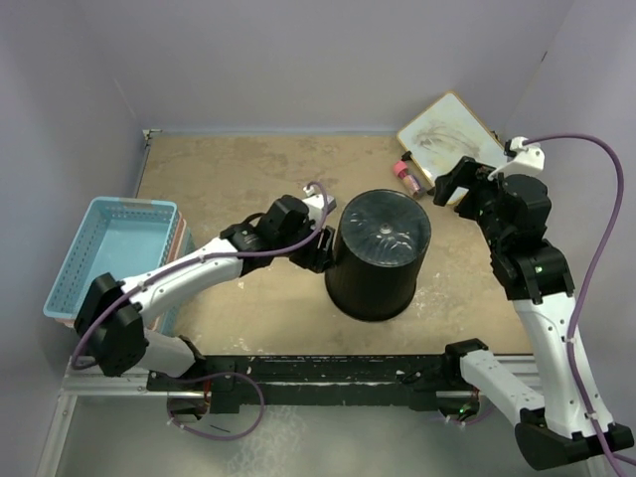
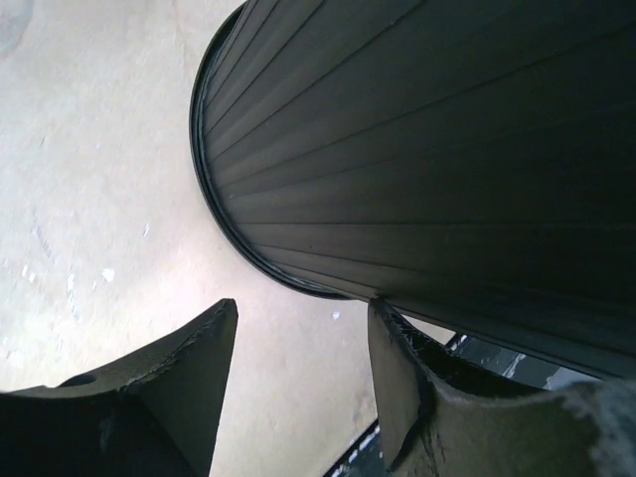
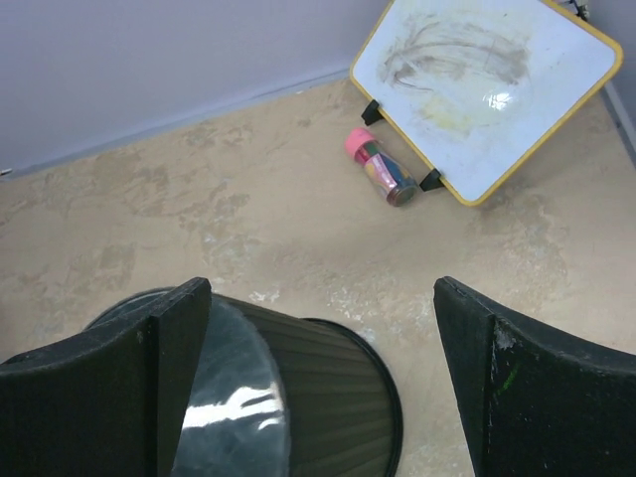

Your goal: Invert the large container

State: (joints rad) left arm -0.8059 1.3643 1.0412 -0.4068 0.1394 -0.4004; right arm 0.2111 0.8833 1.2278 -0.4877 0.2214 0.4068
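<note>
**Left gripper (image 1: 320, 248) open beside the upturned bin (image 1: 378, 263)**

Its jaws are spread and hold nothing, just beside the black bin's left wall. The bin stands base-up in the middle of the table (image 1: 229, 189). The right gripper (image 3: 323, 293), also spread and empty, hovers near its far right side. Behind it lie a pink-capped tube (image 1: 405, 171) and a whiteboard (image 1: 452, 139). A blue basket (image 1: 109, 248) sits far left.

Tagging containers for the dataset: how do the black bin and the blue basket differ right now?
Shape: the black bin is tall and round; the blue basket is shallow and rectangular.
Walls: the bin's are solid, the basket's perforated.
Pose: the bin stands closed base up, rim down on the table; the basket sits open side up at the table's left edge.
Shared: both look like plastic.
</note>
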